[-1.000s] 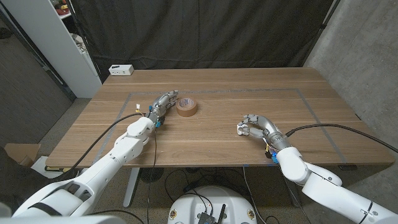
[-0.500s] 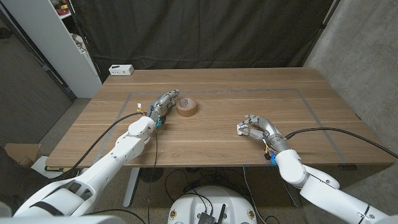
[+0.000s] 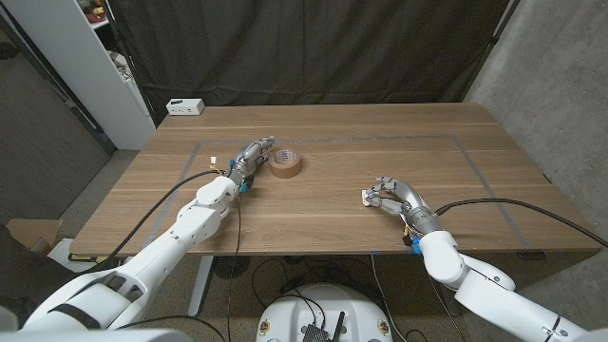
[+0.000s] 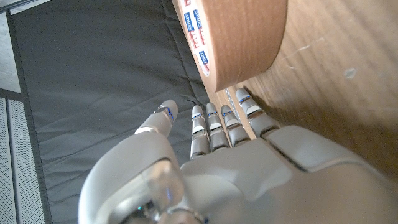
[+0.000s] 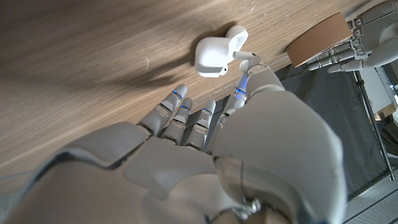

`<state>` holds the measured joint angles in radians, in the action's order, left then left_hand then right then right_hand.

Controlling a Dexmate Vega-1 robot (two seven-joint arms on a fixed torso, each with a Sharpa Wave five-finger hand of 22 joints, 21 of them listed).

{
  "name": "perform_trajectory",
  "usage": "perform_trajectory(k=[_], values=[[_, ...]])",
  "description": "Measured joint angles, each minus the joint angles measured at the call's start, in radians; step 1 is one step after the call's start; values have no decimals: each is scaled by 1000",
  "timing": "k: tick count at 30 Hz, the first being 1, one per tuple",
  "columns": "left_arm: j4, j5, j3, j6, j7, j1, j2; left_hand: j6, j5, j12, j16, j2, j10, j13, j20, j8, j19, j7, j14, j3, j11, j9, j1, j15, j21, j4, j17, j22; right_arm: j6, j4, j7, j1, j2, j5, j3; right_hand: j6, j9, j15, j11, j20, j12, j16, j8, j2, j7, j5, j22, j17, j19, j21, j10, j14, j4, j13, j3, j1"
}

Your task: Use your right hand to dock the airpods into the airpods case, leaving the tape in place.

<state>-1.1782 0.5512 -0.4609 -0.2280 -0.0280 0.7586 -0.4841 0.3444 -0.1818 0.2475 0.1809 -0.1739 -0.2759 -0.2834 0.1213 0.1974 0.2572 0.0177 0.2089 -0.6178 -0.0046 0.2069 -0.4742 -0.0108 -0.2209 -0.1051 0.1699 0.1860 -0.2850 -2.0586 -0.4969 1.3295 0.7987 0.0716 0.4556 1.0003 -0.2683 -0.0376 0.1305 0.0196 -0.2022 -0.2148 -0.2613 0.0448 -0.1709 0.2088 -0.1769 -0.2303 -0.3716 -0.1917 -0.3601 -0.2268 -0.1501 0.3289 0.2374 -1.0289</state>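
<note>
Airpods case (image 5: pixel 216 53) open on the tabletop (image 3: pixel 342 204), an earbud stem pinched at its mouth by the right hand (image 3: pixel 389 197), not yet seated; tape (image 3: pixel 285 163) untouched beside the idle, straight-fingered left hand (image 3: pixel 249 158).

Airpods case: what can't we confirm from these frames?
- Head view: case too small and partly covered by right robot hand; lid state unreadable.
- Right wrist view: case open, but whether the earbud is seated or pinched is unclear.
- Left wrist view: tape cut off by the frame edge.

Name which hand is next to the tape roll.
The left hand: its fingertips sit beside the brown tape roll. The right hand is across the table, by the white case.
</note>
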Motion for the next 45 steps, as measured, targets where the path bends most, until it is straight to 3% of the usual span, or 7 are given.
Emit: perform_trajectory(k=[20,45], values=[[44,0,-5,-8,-28,-28,11,-6,0,0,0,0,0,0,0,0,0,5,0,0,0,0,0,0,0,0,0,1,-25,11,-32,3,-16,1,8,0,4,0,0,0,0,1,0,0,-8,0,0,-5,0,0,10,10,7,-1,7,0],[19,-8,-14,-1,-10,-19,16,-6,0,0,0,0,0,0,0,0,0,5,0,4,0,0,-8,0,0,-4,-2,1,20,-12,-60,61,13,15,-28,4,5,0,9,0,0,-7,0,0,-12,0,0,-9,0,0,1,-7,3,-4,20,0]])
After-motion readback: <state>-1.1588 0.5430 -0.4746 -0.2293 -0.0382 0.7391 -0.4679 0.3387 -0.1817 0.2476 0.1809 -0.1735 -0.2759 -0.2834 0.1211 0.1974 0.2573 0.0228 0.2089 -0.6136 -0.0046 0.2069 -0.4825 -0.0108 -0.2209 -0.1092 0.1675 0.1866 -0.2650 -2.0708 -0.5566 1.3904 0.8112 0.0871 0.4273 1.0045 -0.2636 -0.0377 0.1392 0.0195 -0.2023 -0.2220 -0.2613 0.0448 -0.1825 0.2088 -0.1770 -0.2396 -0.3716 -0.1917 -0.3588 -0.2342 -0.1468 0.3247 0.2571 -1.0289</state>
